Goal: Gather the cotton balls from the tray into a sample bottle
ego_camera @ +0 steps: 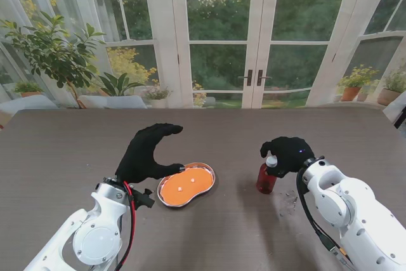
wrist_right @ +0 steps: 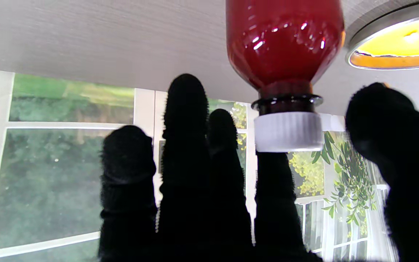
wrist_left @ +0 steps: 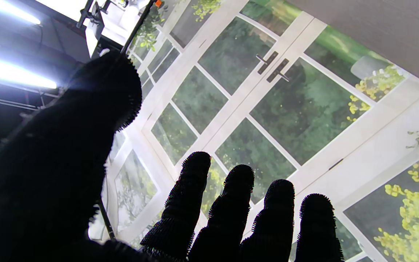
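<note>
two specks in tray [ego_camera: 204, 185] (cotton? unclear); left hand [ego_camera: 147, 155] spread; right hand [ego_camera: 288, 155] over bottle [ego_camera: 266, 178], grip unclear.

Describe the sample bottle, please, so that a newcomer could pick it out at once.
On the grey table, look right of the orange-lined metal tray, under the right robot hand. The sample bottle is the small upright dark-red one with a white cap, the only bottle there.

A kidney-shaped metal tray [ego_camera: 206, 185] with an orange floor lies near the table's middle, two small white cotton balls [ego_camera: 181, 188] on it. Well to its right, my red sample bottle [ego_camera: 266, 179] stands upright, white cap on.
</note>
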